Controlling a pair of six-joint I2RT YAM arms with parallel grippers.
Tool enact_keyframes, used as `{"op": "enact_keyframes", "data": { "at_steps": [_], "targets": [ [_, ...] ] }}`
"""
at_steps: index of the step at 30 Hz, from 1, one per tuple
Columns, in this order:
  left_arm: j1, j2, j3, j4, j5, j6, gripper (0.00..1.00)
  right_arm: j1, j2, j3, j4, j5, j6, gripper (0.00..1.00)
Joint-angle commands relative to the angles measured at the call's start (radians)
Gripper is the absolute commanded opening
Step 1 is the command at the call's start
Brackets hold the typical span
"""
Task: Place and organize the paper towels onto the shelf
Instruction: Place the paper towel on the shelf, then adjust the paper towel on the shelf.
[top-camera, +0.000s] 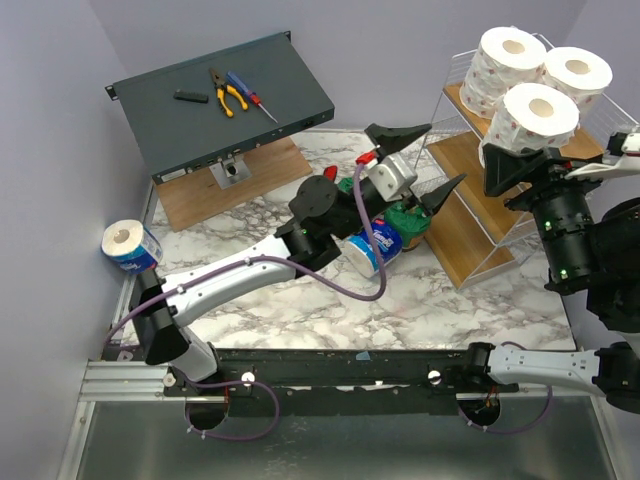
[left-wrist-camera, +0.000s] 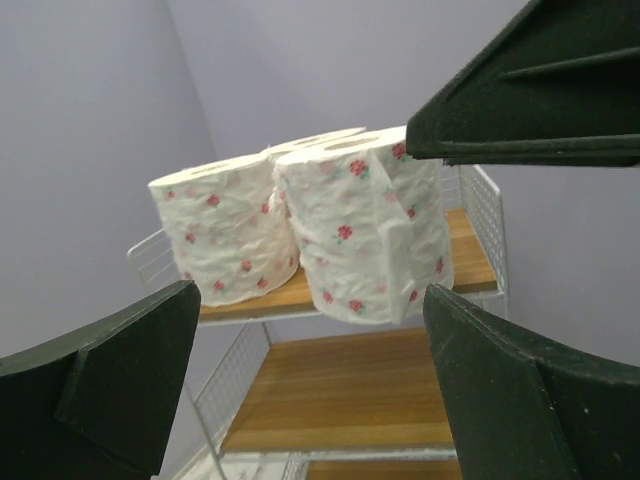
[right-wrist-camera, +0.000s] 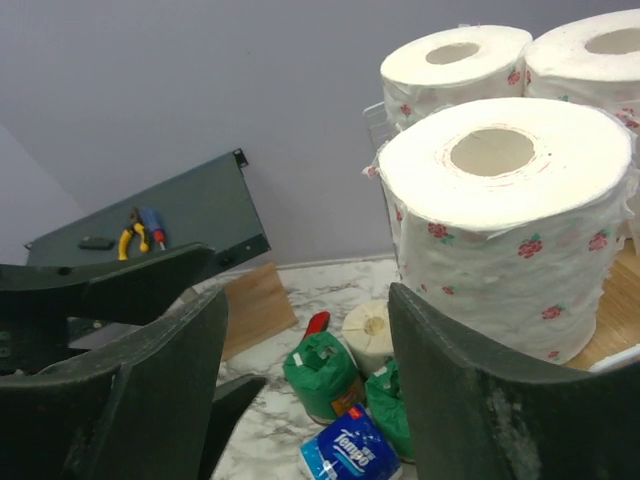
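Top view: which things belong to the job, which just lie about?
Job: three white pink-specked paper rolls; blue-wrapped rolls; green-wrapped roll; white wire shelf with wooden tiers.
Stray: dark grey flat metal box; yellow-handled pliers; blue-handled screwdriver.

white rolls (top-camera: 528, 118) w/ pink specks, blue-wrapped roll (top-camera: 131, 246), green-wrapped roll (right-wrist-camera: 322, 375), marble table (top-camera: 450, 310)

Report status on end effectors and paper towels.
Left end effector open, empty; right end effector open, empty. Three white pink-specked paper rolls on white wire shelf, top tier. Green-wrapped rolls, blue-wrapped rolls, cream roll on marble table.
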Motion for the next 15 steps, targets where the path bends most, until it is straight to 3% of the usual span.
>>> {"op": "enact_keyframes", "data": {
  "at_steps": [1,7,15],
  "targets": [
    [0.002,-0.110,-0.128,0.023,-0.169,0.024,0.98,-0.001,0.026,-0.036,0.060,0.083,-0.045,0.60],
    [0.004,-0.272,-0.356,0.091,-0.444,-0.098,0.88,-0.001,0.063,-0.107,0.149,0.115,-0.078,0.44],
    [0.004,-0.450,-0.580,0.104,-0.581,-0.247,0.76,-0.002,0.020,-0.332,0.502,0.268,-0.225,0.31]
  ]
}}
